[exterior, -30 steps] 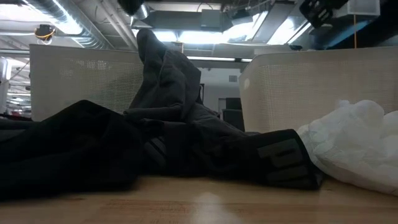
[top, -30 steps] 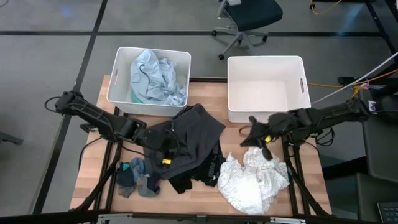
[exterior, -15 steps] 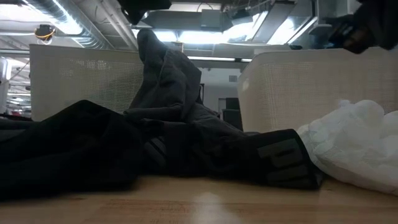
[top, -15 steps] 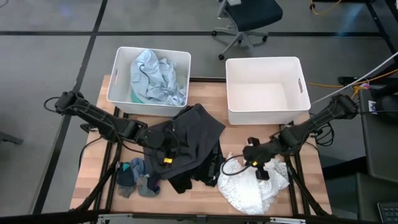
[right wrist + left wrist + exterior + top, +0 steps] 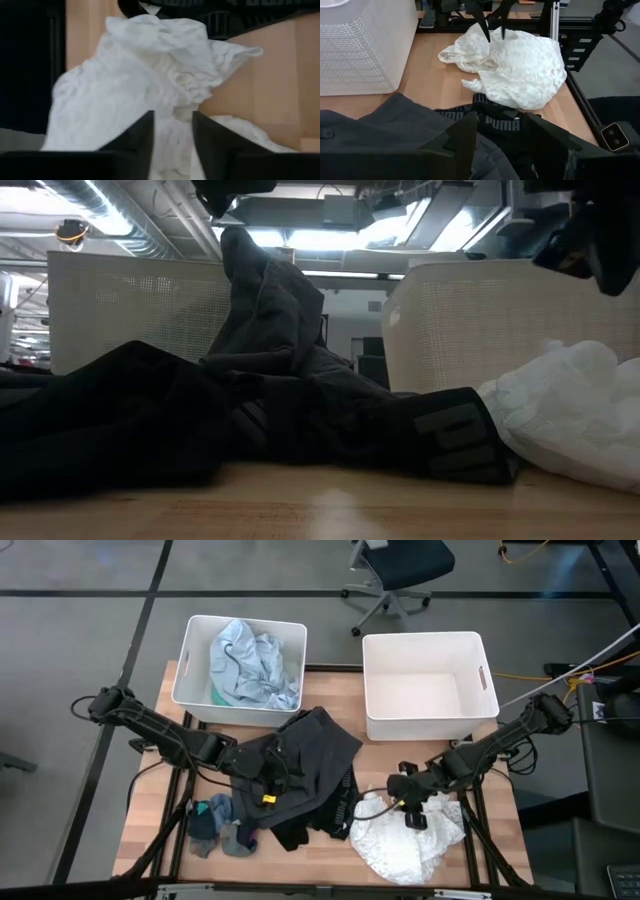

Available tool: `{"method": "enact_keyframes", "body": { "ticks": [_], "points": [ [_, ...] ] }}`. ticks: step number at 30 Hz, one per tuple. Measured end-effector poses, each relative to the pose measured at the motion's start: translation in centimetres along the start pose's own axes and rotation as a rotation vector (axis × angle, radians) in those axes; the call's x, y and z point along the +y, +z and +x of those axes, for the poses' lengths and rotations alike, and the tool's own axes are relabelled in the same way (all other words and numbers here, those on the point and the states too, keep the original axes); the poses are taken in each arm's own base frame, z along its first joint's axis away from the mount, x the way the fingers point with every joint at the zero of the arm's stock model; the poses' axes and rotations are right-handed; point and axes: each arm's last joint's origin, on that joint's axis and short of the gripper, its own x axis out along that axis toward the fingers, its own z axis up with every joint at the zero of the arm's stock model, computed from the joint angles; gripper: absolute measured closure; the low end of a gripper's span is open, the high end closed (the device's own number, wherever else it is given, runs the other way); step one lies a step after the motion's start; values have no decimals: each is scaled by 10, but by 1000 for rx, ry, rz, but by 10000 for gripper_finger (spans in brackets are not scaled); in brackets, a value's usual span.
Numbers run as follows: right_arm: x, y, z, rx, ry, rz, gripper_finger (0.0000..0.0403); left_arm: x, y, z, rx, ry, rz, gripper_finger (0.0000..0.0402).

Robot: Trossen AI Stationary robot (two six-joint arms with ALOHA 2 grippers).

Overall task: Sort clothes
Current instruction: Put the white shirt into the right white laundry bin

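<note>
From above we see the right gripper (image 5: 398,790) right over the near-middle edge of the white garment (image 5: 408,835), which lies crumpled on the table (image 5: 330,700) at the front right; most of the cloth spreads from the claw toward the front of the table, and our right arm is much the nearer one to it. The left gripper (image 5: 268,772) hovers above the dark grey garment (image 5: 315,745) in the middle. We count two white bins (image 5: 420,680): the left one holds a pale blue garment (image 5: 250,660), the right one holds nothing. We also count one black garment (image 5: 315,815) under the dark grey one and a little heap of grey-blue socks (image 5: 215,825) at the front left, maybe three or four, though they are too bunched to count well. From table height, the dark grey garment (image 5: 265,310) rises in a peak below the left claw, so we think that claw is not pinched on it, and the white garment (image 5: 570,415) lies low at the right. In the left wrist view the right arm's thin fingers (image 5: 484,27) stand a little apart, their tips in the air above the white cloth (image 5: 520,60). In the right wrist view our own two fingers (image 5: 137,137) are spread with white cloth (image 5: 150,70) straight ahead and none between them yet.
</note>
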Motion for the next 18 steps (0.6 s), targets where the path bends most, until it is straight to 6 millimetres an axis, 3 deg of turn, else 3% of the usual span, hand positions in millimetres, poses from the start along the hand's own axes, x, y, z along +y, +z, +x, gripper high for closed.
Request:
{"method": "enact_keyframes", "body": {
  "ticks": [5,9,13,18],
  "points": [
    [18,-15,1,-14,-50,-32,141,0,0,0,0,0,-5,247],
    [27,-24,5,-5,-71,13,75,0,0,0,0,0,-14,247],
    [33,-30,17,-31,-167,-6,45,0,0,0,1,1,-23,247],
    [36,-36,41,15,-271,-47,43,0,0,0,3,1,-27,247]
  ]
}}
